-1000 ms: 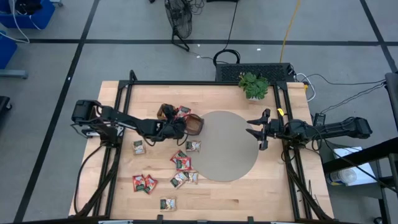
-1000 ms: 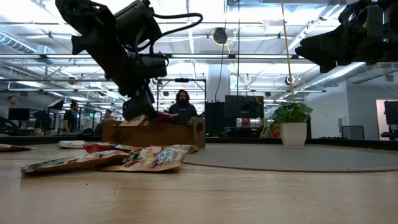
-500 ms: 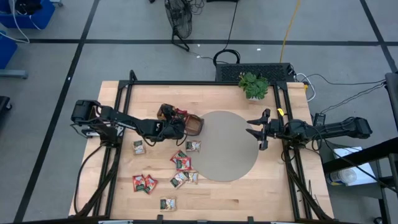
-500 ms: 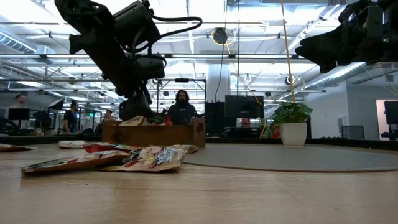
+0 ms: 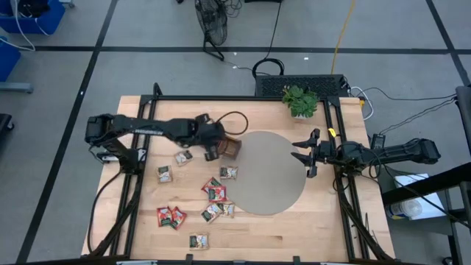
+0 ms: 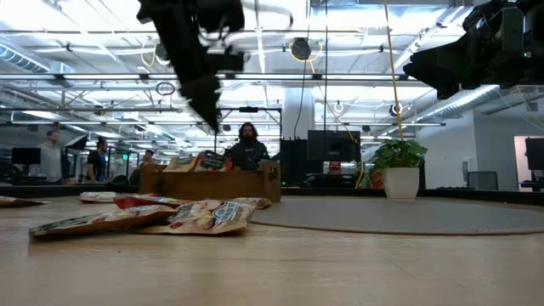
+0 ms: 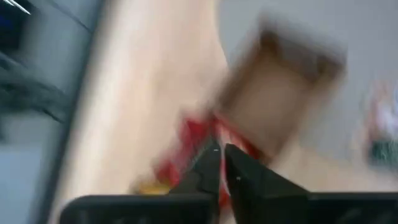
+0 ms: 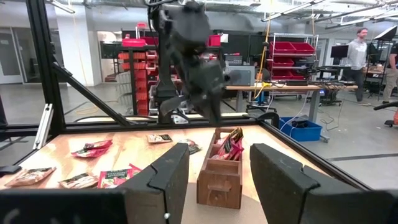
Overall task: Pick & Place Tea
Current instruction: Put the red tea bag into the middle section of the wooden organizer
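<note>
Tea sachets (image 5: 214, 190): scattered on the worktop (image 5: 250, 228) to the left of a round grey mat (image 5: 268, 173), in small clusters. One sachet (image 5: 183, 157) is now seen lying near the tray's left end, a spot that was covered by the arm half a second earlier. Further sachets are seen standing in the tray (image 8: 219, 167), red and yellow among them.

Tray: wooden, at the mat's upper-left edge, unmoved since the earlier frames.

Left end effector (image 5: 212, 152): raised clear above the tray in the low view, where half a second before it was lowered at the tray's top. Its fingers (image 7: 211, 163) are drawn nearly together, with nothing seen held between them. The arm has been turned at the wrist.

Right end effector (image 5: 303, 152): part open and empty, held at the mat's right edge, unchanged from the earlier frames.

Plant (image 5: 300, 101): at the worktop's far edge.
</note>
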Robot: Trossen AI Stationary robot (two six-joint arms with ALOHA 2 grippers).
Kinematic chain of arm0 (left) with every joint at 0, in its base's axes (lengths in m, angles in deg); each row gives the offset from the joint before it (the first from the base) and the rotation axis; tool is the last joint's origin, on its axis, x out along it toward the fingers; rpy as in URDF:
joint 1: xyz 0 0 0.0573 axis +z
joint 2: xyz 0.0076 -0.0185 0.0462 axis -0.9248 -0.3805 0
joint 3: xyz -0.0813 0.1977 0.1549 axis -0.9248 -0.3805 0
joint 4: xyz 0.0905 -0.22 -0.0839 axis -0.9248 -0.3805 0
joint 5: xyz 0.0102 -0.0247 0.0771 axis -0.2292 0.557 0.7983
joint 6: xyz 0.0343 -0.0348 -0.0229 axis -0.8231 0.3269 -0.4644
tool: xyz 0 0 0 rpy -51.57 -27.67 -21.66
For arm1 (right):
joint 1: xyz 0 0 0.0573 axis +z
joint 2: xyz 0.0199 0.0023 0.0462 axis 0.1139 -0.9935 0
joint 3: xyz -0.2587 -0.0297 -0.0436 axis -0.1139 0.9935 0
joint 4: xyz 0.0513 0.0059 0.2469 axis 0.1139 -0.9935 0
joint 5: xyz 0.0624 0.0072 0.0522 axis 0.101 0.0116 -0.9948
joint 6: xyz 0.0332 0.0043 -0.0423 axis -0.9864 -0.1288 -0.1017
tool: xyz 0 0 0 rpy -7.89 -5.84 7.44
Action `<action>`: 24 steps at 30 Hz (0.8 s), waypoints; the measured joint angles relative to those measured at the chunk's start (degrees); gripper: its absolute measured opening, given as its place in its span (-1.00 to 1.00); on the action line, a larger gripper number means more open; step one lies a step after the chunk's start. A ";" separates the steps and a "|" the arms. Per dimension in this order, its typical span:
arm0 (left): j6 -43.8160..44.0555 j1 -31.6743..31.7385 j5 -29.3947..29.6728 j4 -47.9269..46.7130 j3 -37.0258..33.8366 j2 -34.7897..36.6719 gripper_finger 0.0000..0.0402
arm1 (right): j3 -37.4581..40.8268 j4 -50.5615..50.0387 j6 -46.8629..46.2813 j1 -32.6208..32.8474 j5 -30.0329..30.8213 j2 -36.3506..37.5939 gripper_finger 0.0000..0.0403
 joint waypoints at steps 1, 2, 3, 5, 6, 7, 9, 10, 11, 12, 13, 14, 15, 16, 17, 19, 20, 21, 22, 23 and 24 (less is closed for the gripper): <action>0.00 0.71 -1.26 -1.08 0.00 -0.56 -0.94 | 0.00 -0.02 0.00 0.00 0.02 -0.03 -0.23; -0.02 1.16 -2.35 -1.34 0.00 -1.18 -0.95 | 0.01 -0.04 0.00 -0.01 0.02 -0.03 -0.23; -0.09 1.36 -2.95 -1.55 -0.03 -1.88 -0.97 | 0.01 -0.02 0.00 0.01 0.01 -0.03 -0.23; -0.12 1.43 -4.46 -1.59 -0.25 -3.34 -0.98 | 0.01 -0.02 0.00 0.01 0.00 -0.01 -0.23; -0.15 1.43 -4.65 -1.59 -0.34 -4.19 -0.98 | -0.01 -0.02 0.00 -0.01 0.00 -0.03 -0.23; -0.22 1.40 -4.80 -1.34 -0.37 -5.01 -0.98 | 0.01 -0.02 0.00 0.00 0.01 -0.01 -0.23; -0.46 1.26 -4.83 -0.34 -0.37 -6.11 -0.98 | -0.01 -0.03 0.00 0.01 0.00 -0.03 -0.23; -0.46 1.26 -4.81 -0.05 -0.35 -6.62 -0.98 | 0.01 -0.03 0.00 -0.01 0.02 -0.02 -0.23; -0.46 1.28 -4.56 0.04 -0.35 -7.23 -0.98 | 0.01 -0.04 0.00 -0.01 0.02 -0.01 -0.23; -0.45 1.35 -4.10 0.00 -0.35 -7.86 -0.99 | -0.01 -0.02 0.00 0.01 0.02 -0.01 -0.23; -0.45 1.46 -3.78 -0.09 -0.37 -8.39 -0.99 | 0.01 -0.02 0.00 0.00 0.02 -0.03 -0.23; -0.46 1.59 -3.55 -0.12 -0.37 -8.91 -0.99 | -0.01 -0.04 0.00 -0.01 0.02 -0.03 -0.23; -0.48 1.72 -3.51 -0.09 -0.37 -9.27 -0.99 | 0.00 -0.04 0.00 0.01 0.02 -0.01 -0.23; -0.60 1.84 -3.43 -0.09 -0.37 -9.57 -0.99 | -0.01 -0.03 0.00 0.01 0.01 -0.03 -0.23; -0.64 2.04 -3.37 -0.19 -0.37 -9.75 -0.99 | 0.00 -0.04 0.00 0.01 0.02 -0.03 -0.23; -0.64 2.36 -3.37 -0.17 -0.37 -9.76 -0.99 | -0.01 -0.02 0.00 0.00 0.02 -0.03 -0.23; -0.64 2.49 -3.37 0.09 -0.37 -9.70 -0.99 | -0.01 -0.04 0.00 0.01 0.02 -0.03 -0.23; -0.61 2.65 -3.37 0.27 -0.37 -9.67 -0.99 | -0.01 -0.04 0.00 0.01 0.02 -0.03 -0.23; -0.62 2.76 -3.37 0.29 -0.37 -9.69 -0.99 | 0.01 -0.04 0.00 -0.01 0.02 -0.03 -0.23; -0.64 2.93 -3.39 0.25 -0.37 -9.70 -0.99 | 0.00 -0.04 0.00 0.01 0.02 -0.03 -0.23; -0.64 3.08 -3.58 0.22 -0.37 -9.70 -0.99 | 0.00 -0.04 0.00 0.00 0.02 -0.03 -0.23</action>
